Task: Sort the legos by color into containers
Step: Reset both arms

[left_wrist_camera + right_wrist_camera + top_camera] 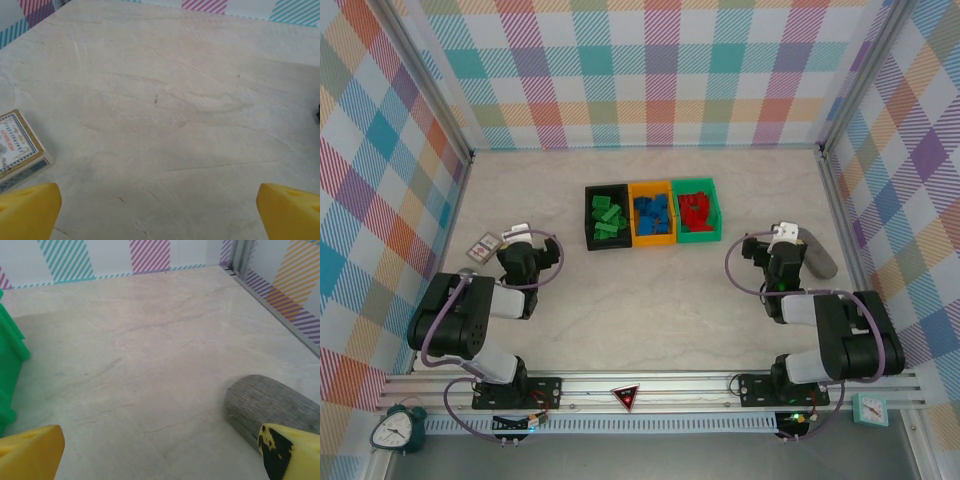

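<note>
Sitting colour-sorted, small legos (608, 217) fill black, orange, green bins (653, 241).

pale marble tabletop (650, 290), plaid walls (660, 70)

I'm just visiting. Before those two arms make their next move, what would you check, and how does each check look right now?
1. The green legos sit in the black bin: ok.
2. The blue legos sit in the orange bin: ok.
3. The red legos sit in the green bin: ok.
4. No stray bricks on the table: ok from above; under the arms, cannot tell.
5. The left jaws and the right jaws stand open, holding nothing: ok.
6. The right jaws are apart from the grey oblong object: cannot tell; it lies right beside one finger.
</note>
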### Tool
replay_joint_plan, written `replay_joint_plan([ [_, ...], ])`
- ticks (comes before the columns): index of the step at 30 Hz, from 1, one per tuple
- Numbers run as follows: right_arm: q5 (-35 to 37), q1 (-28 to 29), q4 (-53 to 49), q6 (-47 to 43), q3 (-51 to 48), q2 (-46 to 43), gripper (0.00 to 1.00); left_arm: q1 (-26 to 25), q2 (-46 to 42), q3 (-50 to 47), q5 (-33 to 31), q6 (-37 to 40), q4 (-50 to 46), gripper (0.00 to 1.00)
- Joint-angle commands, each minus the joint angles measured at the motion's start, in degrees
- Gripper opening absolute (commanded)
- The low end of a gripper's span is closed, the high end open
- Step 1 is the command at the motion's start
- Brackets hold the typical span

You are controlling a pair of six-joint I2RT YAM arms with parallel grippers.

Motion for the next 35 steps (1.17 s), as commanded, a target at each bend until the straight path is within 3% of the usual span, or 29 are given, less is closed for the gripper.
replay_joint_plan([
  [1, -6.65, -0.41, 4.67, -2.91, 1.95, 2.27, 0.99, 0.62, 0.6, 1.23, 2.04, 1.38, 3.24, 1.0],
  [3, -9.9, -0.4, 9.53, -4.91, 2.26, 7.14, 0.99, 0.67, 0.55, 2.87, 2.34, 1.31, -0.26, 1.0],
  [5, -13.07, -0.65, 0.54, -5.0, 5.25, 5.47, 0.99, 0.58, 0.65, 3.59, 2.84, 1.71, -1.4, 1.0],
  [8, -15.89, -2.36, -1.47, -4.24, 6.78, 6.03, 0.99, 0.58, 0.74, 3.61, 2.78, 1.75, -1.27, 1.0],
  [35, -19.01, -3.94, -3.71, -3.66, 8.2, 6.31, 0.99, -0.32, 0.79, 4.35, 2.63, 2.8, -2.5, 1.0],
])
